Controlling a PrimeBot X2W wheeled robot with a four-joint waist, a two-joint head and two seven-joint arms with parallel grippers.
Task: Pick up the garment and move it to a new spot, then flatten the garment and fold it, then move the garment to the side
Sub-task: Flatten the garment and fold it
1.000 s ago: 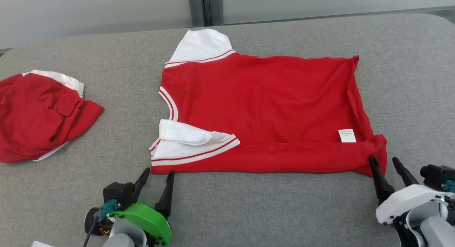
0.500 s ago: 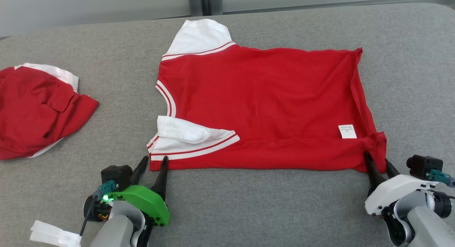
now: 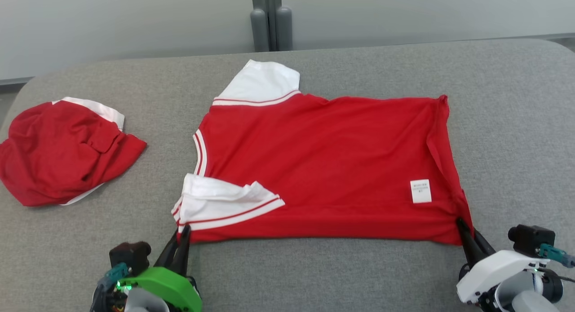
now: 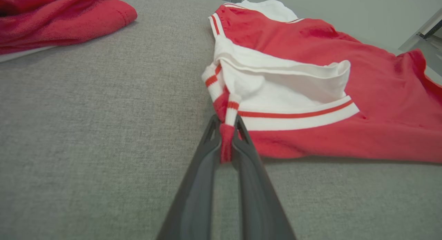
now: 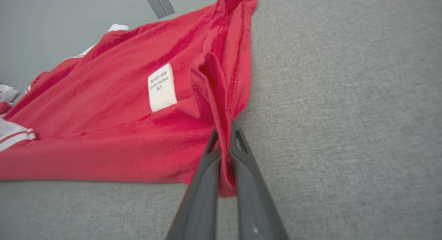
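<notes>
Low, arms stretched forward; left claw [image 3: 183, 232] clamps garment [image 3: 323, 159] sleeve corner; right claw [image 3: 462, 225] clamps hem corner.

The desk [image 3: 314, 276] has a grey woven fabric cover and rounded far corners; behind it stands a plain pale wall [image 3: 112, 20]; grey vertical posts [image 3: 272, 27] rise at centre.

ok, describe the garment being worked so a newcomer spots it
On the grey table, in the middle, a red T-shirt with white sleeves lies spread flat. Unlike the crumpled red garment to its left, it shows a white care label near its hem.
</notes>
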